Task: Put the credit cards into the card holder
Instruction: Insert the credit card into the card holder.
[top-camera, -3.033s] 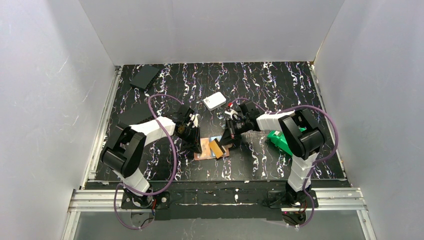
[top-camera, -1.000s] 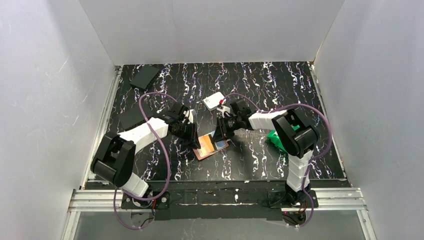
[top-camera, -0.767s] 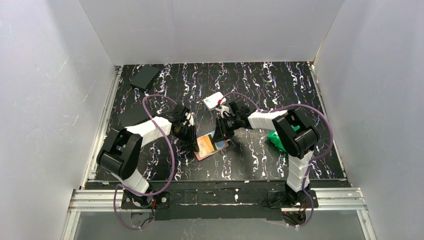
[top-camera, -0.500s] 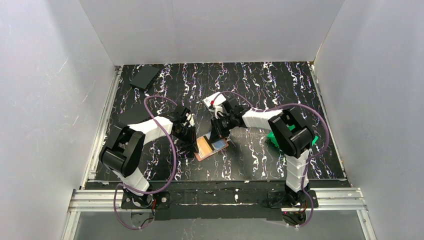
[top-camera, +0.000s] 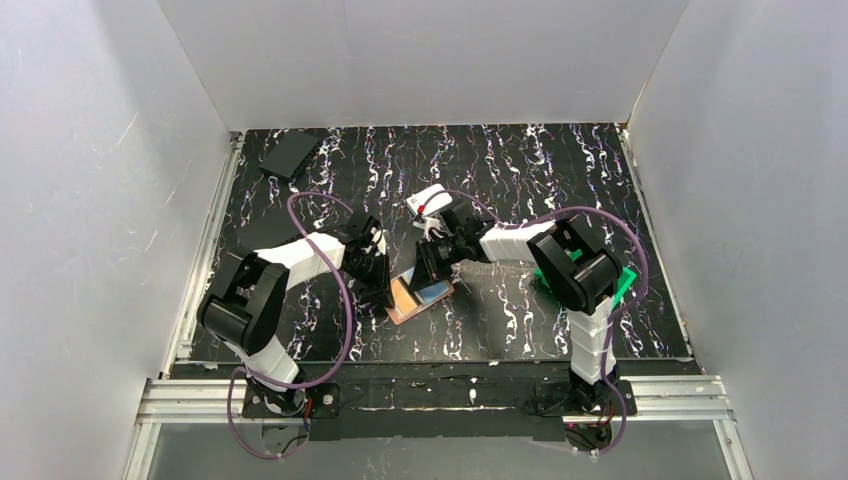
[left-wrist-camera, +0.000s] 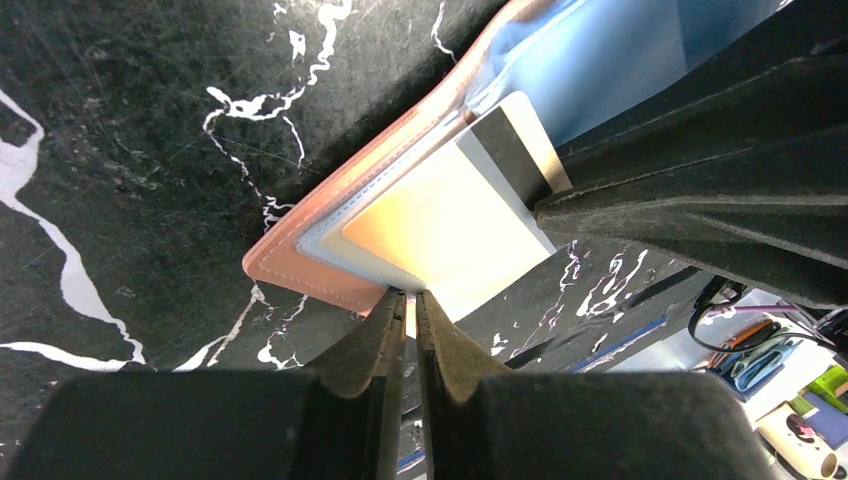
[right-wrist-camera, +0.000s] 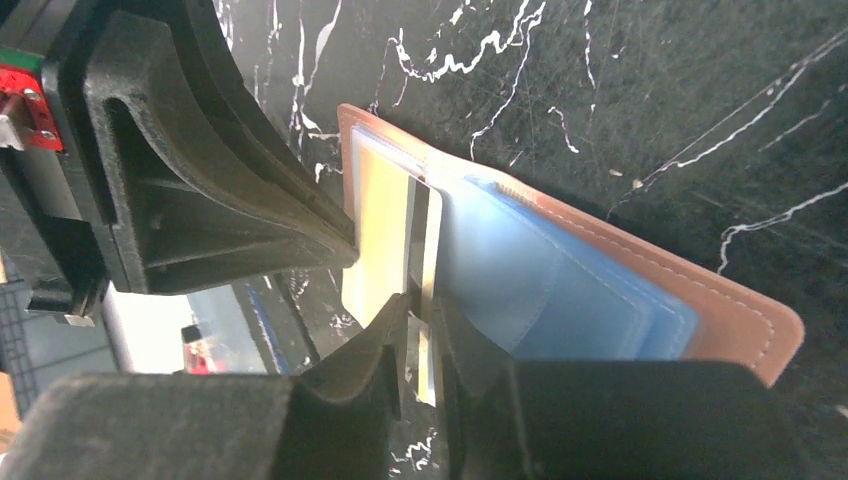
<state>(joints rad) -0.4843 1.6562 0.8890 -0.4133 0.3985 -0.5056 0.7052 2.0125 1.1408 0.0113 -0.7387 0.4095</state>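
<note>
**One card going in, both pincers at the holder**

The card holder (top-camera: 418, 298) lies open on the worktop (top-camera: 520, 160) with its inner panels up. It sits about midway between the left and right edges, nearer the near edge than the far one, between my two arms.

My right pincer (right-wrist-camera: 425, 305) is slightly open at the credit card (right-wrist-camera: 378, 215), at the edge beside its dark stripe. The yellow face lies over the panel on my left arm's side, and its corner looks tucked against the pocket layers. From that I judge the card is being slid in, not just laid on top.

My left pincer (left-wrist-camera: 405, 298) is closed to a sliver on a thin pale edge at the holder's corner. I cannot tell whether that edge is the card or the pocket lip. Either way I read it as a steadying hold, so the leather does not skate while the other side pushes. The blue panel shows no card on it.

No brand, number or name is legible on the card or the holder. The white box (top-camera: 430, 200), farther from the near edge, bears no mark I can read.
</note>
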